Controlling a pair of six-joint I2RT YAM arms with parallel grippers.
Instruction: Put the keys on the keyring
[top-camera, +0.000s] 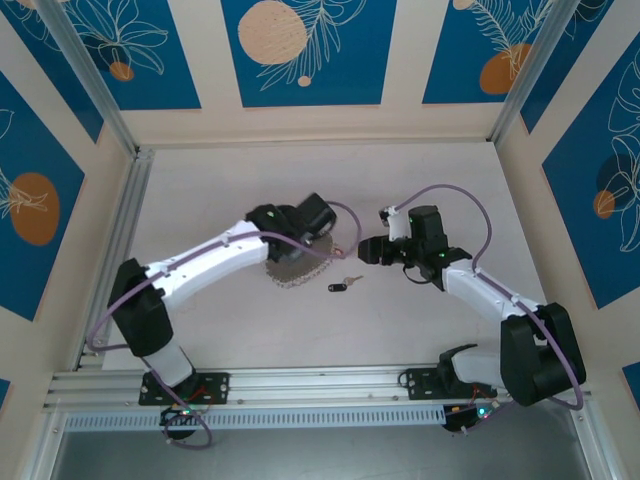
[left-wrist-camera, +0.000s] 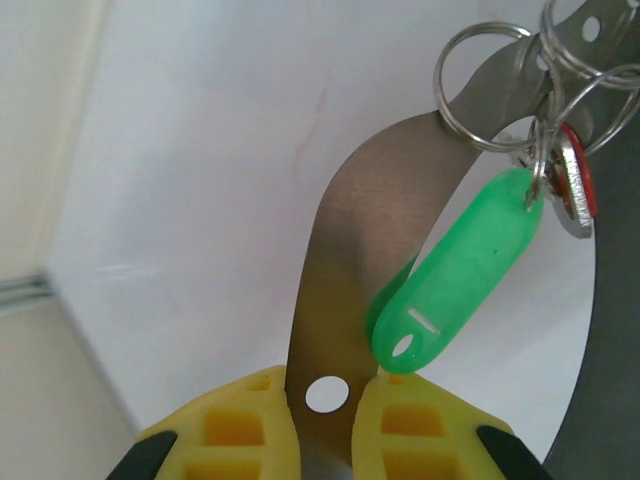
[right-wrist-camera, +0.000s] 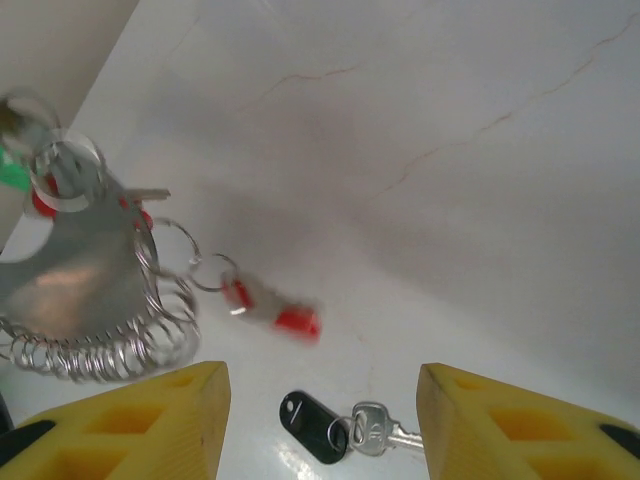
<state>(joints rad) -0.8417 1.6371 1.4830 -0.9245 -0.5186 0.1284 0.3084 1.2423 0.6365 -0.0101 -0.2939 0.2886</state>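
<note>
My left tool (left-wrist-camera: 326, 392) was pressed together on the keyring (left-wrist-camera: 340, 270), pinching its flat steel band beside a punched hole. The green tag (left-wrist-camera: 455, 270) dangled against the band. My right tool (right-wrist-camera: 320, 388) stood half spread and held nothing. It hung over the keys (right-wrist-camera: 345, 428), which lay flat on the desk (right-wrist-camera: 450, 200) at 6 o'clock in its view. From above they sat at 3 o'clock of the keyring, near it but apart.

I judged the keys light, stiff and slick, lying too flat for an easy pinch. The black head looked thicker and the better place to take hold. The keyring seemed springy, and its many loose loops would likely swing. A red tag (right-wrist-camera: 285, 315) was blurred, so I could not tell whether it touched the desk.

The desk was white, smooth and glossy, so the keys might skate. The walls stood well back all round, giving both arms room.
</note>
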